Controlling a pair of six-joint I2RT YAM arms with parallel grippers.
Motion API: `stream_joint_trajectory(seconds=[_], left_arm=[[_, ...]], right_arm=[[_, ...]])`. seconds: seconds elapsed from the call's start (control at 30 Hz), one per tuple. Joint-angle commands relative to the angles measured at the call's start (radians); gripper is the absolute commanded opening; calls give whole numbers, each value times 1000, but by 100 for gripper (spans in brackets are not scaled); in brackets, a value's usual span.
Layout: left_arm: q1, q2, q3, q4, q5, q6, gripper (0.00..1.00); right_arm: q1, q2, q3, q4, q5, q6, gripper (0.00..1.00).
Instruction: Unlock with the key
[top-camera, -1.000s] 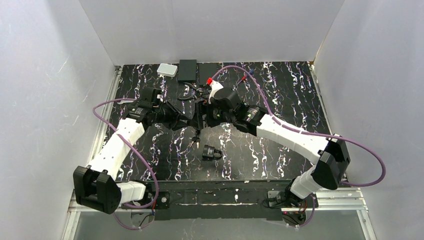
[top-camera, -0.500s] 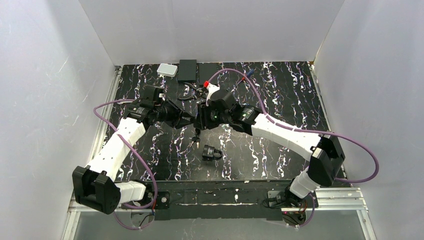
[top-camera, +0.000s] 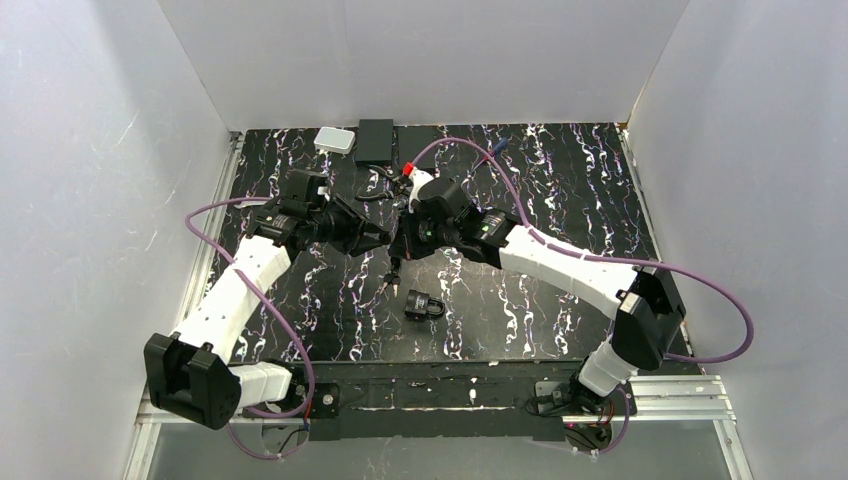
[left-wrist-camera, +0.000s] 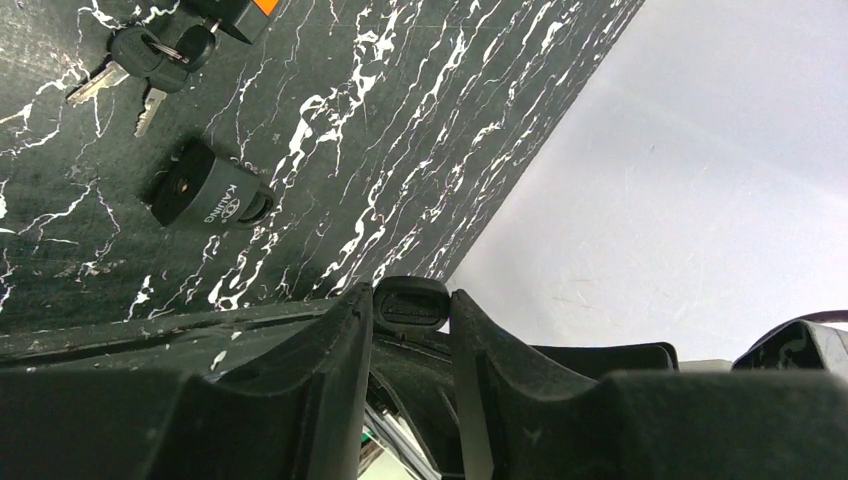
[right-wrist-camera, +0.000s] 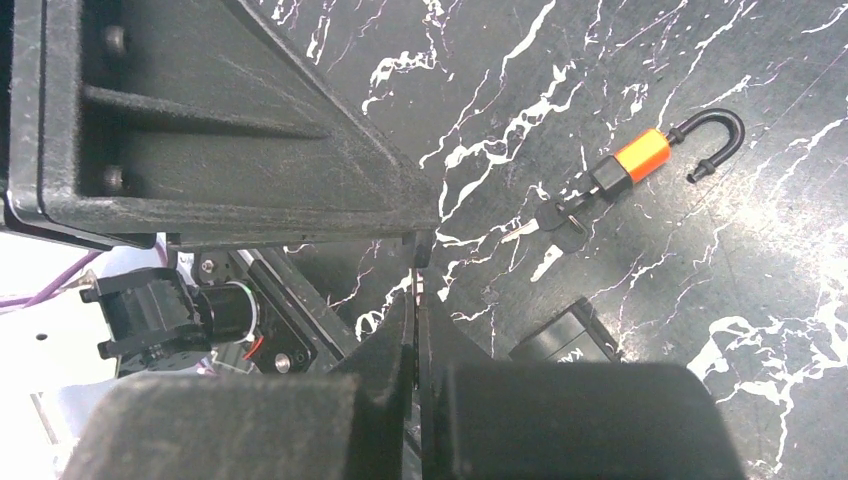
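My two grippers meet above the middle of the table. In the left wrist view the key's black head sits between the fingers of my left gripper, touching them. My right gripper is shut on a thin silvery sliver, the key's blade, right under a left finger. The black padlock lies on the table below and in front of both grippers, untouched.
A key bunch with an orange tag and a black hook lies beside the padlock. A white box and a black box stand at the back edge. White walls enclose the table.
My right arm has slid left toward the left gripper, and its jaws have gone from open to shut. The left arm has hardly moved.
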Motion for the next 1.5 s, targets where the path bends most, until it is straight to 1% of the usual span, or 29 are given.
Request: stream_joint_trajectory(seconds=[0.0,0.07,0.17,0.27,0.33,0.4,0.47,0.53,0.6,0.67,0.73,0.8,0.97,1.1,1.13,1.2,1.33,1.47], left_arm=[[-3,-83,5,-6,22,62,43],[-2,-106,8,9,33,113,55],[1,-130,32,39,82,243,63],[14,-158,67,8,102,384,65],[41,-182,63,38,174,454,63],[74,-209,48,105,289,503,62],[95,-239,12,241,436,497,62],[95,-258,-13,348,525,478,62],[94,-260,-48,461,592,413,62],[94,-259,-76,576,628,349,59],[94,-254,-71,626,648,330,57],[93,-250,-51,602,658,362,56],[109,-251,38,429,636,462,56],[119,-227,199,149,622,645,58],[119,-233,214,111,612,675,58],[119,-247,198,109,612,688,57],[116,-241,122,195,676,652,50],[115,-241,105,236,685,640,48]], right_arm=[[1,-10,32,32,-4,-34,1],[0,-18,39,28,-12,-45,1],[-1,-23,77,-12,-33,-70,1],[-12,-36,126,-64,-43,-92,1],[-26,-52,150,-83,-75,-91,1],[-46,-66,175,-91,-140,-85,1],[-61,-82,186,-81,-213,-75,1],[-70,-94,198,-79,-288,-69,1],[-78,-103,208,-80,-350,-66,1],[-85,-109,227,-108,-377,-78,1],[-107,-111,236,-122,-426,-70,1],[-134,-122,228,-110,-472,-43,1],[-174,-150,210,-103,-544,-3,1],[-200,-172,191,-127,-569,6,1],[-204,-175,188,-129,-585,10,1],[-206,-175,184,-123,-627,20,1],[-206,-178,167,-75,-727,45,1],[-206,-170,160,-38,-794,69,1]])
